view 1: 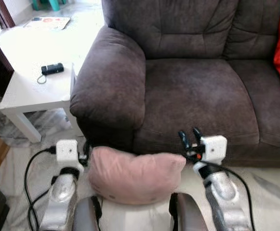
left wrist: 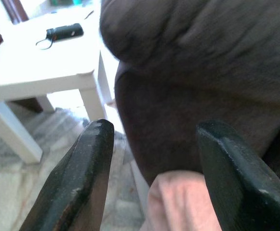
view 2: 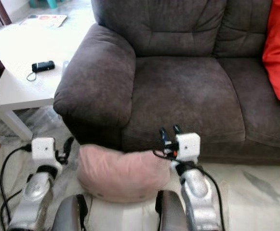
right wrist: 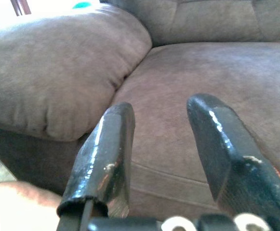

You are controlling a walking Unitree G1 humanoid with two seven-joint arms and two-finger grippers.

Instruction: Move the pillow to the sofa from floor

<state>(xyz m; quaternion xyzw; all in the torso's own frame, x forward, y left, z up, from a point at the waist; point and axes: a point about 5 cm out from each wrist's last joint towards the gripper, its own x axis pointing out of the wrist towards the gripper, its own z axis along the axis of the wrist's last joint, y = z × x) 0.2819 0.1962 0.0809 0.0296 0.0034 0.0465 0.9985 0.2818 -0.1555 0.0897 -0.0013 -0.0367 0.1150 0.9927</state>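
Pink pillow (view 1: 132, 175): held up between both raised forearms, just in front of the brown sofa (view 1: 197, 91), below seat level.
Left gripper (left wrist: 154, 149): at the pillow's left end, fingers spread, grasping nothing, pillow edge between them.
Right gripper (view 1: 190, 137): at the pillow's right corner, pointing towards the seat, fingers parted, empty.
White side table (view 1: 26, 94): left of the armrest.
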